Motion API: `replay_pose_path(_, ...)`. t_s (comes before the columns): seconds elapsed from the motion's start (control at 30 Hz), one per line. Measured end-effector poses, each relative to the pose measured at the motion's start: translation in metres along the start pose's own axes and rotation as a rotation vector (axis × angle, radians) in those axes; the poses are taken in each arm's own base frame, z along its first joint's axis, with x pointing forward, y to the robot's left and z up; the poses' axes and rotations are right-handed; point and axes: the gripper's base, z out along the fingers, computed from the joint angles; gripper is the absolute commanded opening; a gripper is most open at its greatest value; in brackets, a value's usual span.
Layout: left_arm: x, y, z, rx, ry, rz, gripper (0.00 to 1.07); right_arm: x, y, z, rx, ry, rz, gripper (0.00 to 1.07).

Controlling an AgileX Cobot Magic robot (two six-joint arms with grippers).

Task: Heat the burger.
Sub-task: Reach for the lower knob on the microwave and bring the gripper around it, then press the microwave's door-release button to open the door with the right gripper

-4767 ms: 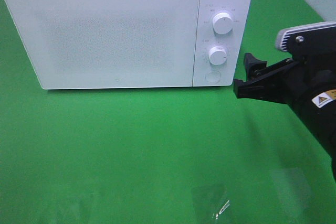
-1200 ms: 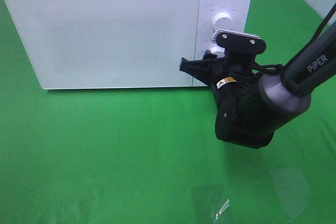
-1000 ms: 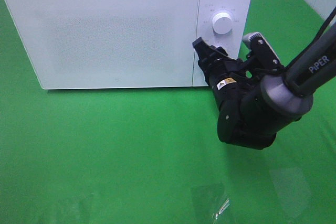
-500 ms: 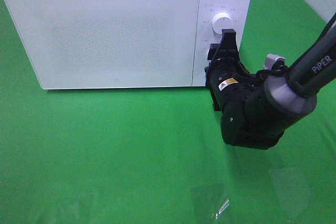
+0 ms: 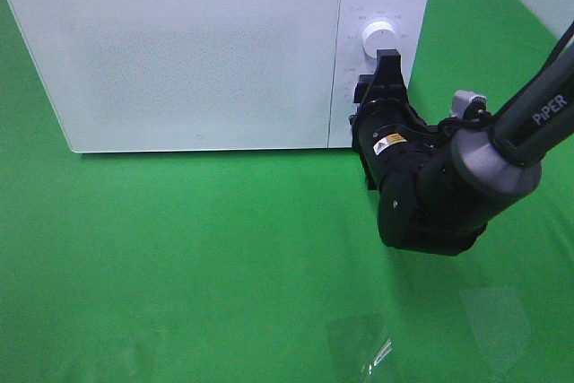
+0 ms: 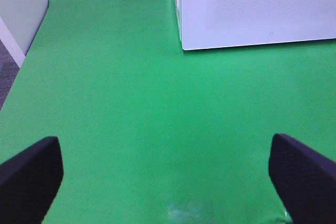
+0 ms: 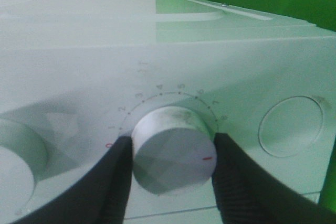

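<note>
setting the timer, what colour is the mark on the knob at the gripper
Red, on the white knob; clearest in the right wrist view.

Green tabletop (image 5: 179, 248) lies open before the microwave (image 5: 179, 60); right arm (image 5: 430, 195) crowds its lower dial (image 7: 173, 150).

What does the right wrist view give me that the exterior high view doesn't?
Only the right wrist view: the right gripper closed on the lower dial, the dial's red mark, the numbered scale around it, and a round button beside it. Only the exterior high view: the microwave door, shut, the green table and the right arm. Both: the white control panel.
</note>
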Motion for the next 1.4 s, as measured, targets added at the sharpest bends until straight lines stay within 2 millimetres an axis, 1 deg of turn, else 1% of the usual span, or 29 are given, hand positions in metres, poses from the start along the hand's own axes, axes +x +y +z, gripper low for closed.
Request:
replay_pose_path(0.17,0.0,0.0,0.0,0.0,0.0,0.0,1.0,0.0,0.0,0.0,0.001,-0.004,-0.028,0.12)
replay_pose_path(0.23,0.0,0.0,0.0,0.0,0.0,0.0,1.0,-0.001,0.0,0.0,0.003,-0.01,-0.06,0.19)
replay_pose_path(0.27,0.0,0.0,0.0,0.0,0.0,0.0,1.0,-0.001,0.0,0.0,0.003,-0.01,-0.06,0.19)
replay_pose_path(0.3,0.0,0.0,0.0,0.0,0.0,0.0,1.0,-0.001,0.0,0.0,0.005,-0.015,-0.072,0.23)
replay_pose_path(0.33,0.0,0.0,0.0,0.0,0.0,0.0,1.0,-0.001,0.0,0.0,0.005,-0.015,-0.072,0.23)
replay_pose_path(0.37,0.0,0.0,0.0,0.0,0.0,0.0,1.0,-0.002,0.0,0.0,0.006,-0.021,-0.08,0.3)
replay_pose_path(0.4,0.0,0.0,0.0,0.0,0.0,0.0,1.0,-0.002,0.0,0.0,0.006,-0.021,-0.08,0.3)
replay_pose_path(0.43,0.0,0.0,0.0,0.0,0.0,0.0,1.0,-0.002,0.0,0.0,0.009,-0.028,-0.087,0.37)
replay_pose_path(0.47,0.0,0.0,0.0,0.0,0.0,0.0,1.0,-0.002,0.0,0.0,0.009,-0.028,-0.087,0.37)
replay_pose_path(0.53,0.0,0.0,0.0,0.0,0.0,0.0,1.0,-0.001,0.0,-0.001,0.009,-0.029,-0.088,0.46)
replay_pose_path(0.63,0.0,0.0,0.0,0.0,0.0,0.0,1.0,-0.001,0.0,-0.001,0.01,-0.028,-0.088,0.48)
replay_pose_path(0.67,0.0,0.0,0.0,0.0,0.0,0.0,1.0,0.001,0.0,0.0,0.011,-0.018,-0.089,0.54)
replay_pose_path(0.7,0.0,0.0,0.0,0.0,0.0,0.0,1.0,0.001,0.0,0.0,0.011,-0.018,-0.089,0.54)
replay_pose_path(0.73,0.0,0.0,0.0,0.0,0.0,0.0,1.0,0.005,0.001,0.0,0.006,0.008,-0.096,0.59)
replay_pose_path(0.77,0.0,0.0,0.0,0.0,0.0,0.0,1.0,0.005,0.001,0.0,0.006,0.008,-0.096,0.59)
replay_pose_path(0.8,0.0,0.0,0.0,0.0,0.0,0.0,1.0,0.007,0.002,0.0,0.0,0.02,-0.101,0.64)
replay_pose_path(0.83,0.0,0.0,0.0,0.0,0.0,0.0,1.0,0.007,0.002,0.0,0.0,0.02,-0.101,0.64)
replay_pose_path(0.87,0.0,0.0,0.0,0.0,0.0,0.0,1.0,0.008,0.004,-0.001,-0.004,0.029,-0.107,0.68)
replay_pose_path(0.9,0.0,0.0,0.0,0.0,0.0,0.0,1.0,0.008,0.004,-0.001,-0.004,0.029,-0.107,0.68)
replay_pose_path(0.93,0.0,0.0,0.0,0.0,0.0,0.0,1.0,0.01,0.008,-0.001,-0.013,0.044,-0.12,0.71)
replay_pose_path(1.03,0.0,0.0,0.0,0.0,0.0,0.0,1.0,0.011,0.011,-0.001,-0.021,0.059,-0.134,0.73)
replay_pose_path(1.07,0.0,0.0,0.0,0.0,0.0,0.0,1.0,0.012,0.017,-0.002,-0.036,0.072,-0.151,0.73)
replay_pose_path(1.1,0.0,0.0,0.0,0.0,0.0,0.0,1.0,0.012,0.017,-0.002,-0.036,0.072,-0.151,0.73)
replay_pose_path(1.17,0.0,0.0,0.0,0.0,0.0,0.0,1.0,0.011,0.03,-0.009,-0.064,0.11,-0.212,0.73)
replay_pose_path(1.2,0.0,0.0,0.0,0.0,0.0,0.0,1.0,0.011,0.03,-0.009,-0.064,0.11,-0.212,0.73)
replay_pose_path(1.23,0.0,0.0,0.0,0.0,0.0,0.0,1.0,0.011,0.031,-0.013,-0.041,0.142,-0.267,0.73)
replay_pose_path(1.27,0.0,0.0,0.0,0.0,0.0,0.0,1.0,0.011,0.031,-0.013,-0.041,0.142,-0.267,0.73)
replay_pose_path(1.3,0.0,0.0,0.0,0.0,0.0,0.0,1.0,0.01,0.032,-0.018,-0.003,0.182,-0.323,0.73)
replay_pose_path(1.4,0.0,0.0,0.0,0.0,0.0,0.0,1.0,0.01,0.031,-0.021,0.023,0.209,-0.356,0.73)
